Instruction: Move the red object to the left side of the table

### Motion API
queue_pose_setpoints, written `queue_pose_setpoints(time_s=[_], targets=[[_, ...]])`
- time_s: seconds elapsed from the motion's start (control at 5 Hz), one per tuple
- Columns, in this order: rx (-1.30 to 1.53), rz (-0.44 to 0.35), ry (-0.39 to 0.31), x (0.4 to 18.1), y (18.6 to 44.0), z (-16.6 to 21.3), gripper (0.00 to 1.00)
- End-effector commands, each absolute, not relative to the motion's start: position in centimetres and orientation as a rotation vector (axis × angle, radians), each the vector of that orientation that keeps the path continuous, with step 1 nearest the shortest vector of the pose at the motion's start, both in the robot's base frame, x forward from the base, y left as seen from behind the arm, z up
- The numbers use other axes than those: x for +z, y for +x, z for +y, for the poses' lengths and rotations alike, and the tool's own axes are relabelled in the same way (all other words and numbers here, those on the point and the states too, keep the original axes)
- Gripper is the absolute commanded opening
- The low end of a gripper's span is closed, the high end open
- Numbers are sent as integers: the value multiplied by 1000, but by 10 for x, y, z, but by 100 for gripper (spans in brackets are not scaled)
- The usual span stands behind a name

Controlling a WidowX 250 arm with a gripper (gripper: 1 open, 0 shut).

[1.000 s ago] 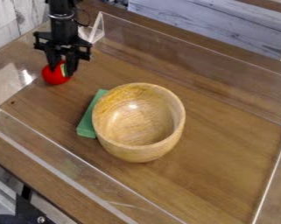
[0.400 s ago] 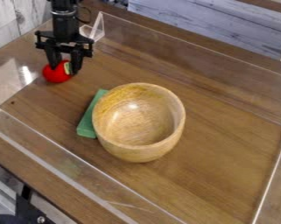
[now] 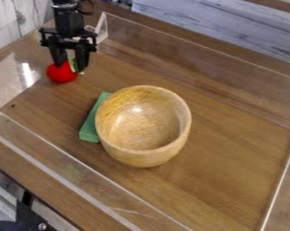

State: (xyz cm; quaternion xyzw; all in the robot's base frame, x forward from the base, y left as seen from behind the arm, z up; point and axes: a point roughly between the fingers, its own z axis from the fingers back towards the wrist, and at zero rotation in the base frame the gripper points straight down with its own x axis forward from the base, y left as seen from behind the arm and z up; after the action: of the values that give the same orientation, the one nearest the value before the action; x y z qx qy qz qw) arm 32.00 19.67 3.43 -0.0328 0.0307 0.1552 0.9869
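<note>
Camera: red fruit point(image 3: 61, 73) at left side of worktop point(image 3: 219, 77), near the clear wall point(image 3: 12, 81) | jaws point(image 3: 72, 59) just over or beside it; we cannot tell if open or closed | we judge it light, rather stiff, slippery; we would take its round middle, sparing the stem point(image 3: 79, 65)

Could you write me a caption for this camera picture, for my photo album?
Above a glossy red toy fruit, a dark gripper hovers; nearby, a wooden bowl sits beside green cloth.

Bowl point(image 3: 144, 126) partly on cloth point(image 3: 91, 123), on table point(image 3: 226, 113).
</note>
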Motion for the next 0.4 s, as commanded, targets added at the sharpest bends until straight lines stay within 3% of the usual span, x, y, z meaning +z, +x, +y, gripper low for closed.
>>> queue_pose_setpoints(time_s=[0.0, 0.2], targets=[[333, 0, -69, 53, 322, 212, 100], [307, -30, -99, 66, 326, 205, 100]])
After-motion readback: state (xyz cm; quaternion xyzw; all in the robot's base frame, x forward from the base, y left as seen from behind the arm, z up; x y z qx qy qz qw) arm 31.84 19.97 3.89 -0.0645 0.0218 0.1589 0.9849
